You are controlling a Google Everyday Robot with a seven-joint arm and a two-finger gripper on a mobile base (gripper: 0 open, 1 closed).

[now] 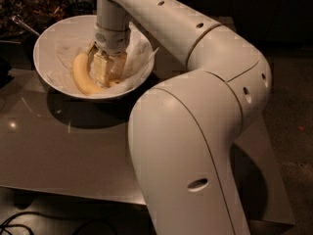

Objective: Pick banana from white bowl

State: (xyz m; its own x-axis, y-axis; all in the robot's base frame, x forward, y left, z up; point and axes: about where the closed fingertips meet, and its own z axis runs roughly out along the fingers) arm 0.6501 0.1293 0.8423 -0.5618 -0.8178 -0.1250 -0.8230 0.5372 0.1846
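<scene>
Gripper [105, 72] sits low inside the white bowl [49, 43], closed or not I cannot tell, with the banana [82, 77] between its fingers on the paper lining [142, 53] near the bowl's front rim: light, soft, bruisable, so pinch mid-body gently.

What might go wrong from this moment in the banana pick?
The gripper sits deep in the white bowl, right against the paper lining; it may pinch paper and drag it up. The banana lies between the gripper's fingers, but it may still slip as they close. Pushing down could tip or shove the bowl.
</scene>
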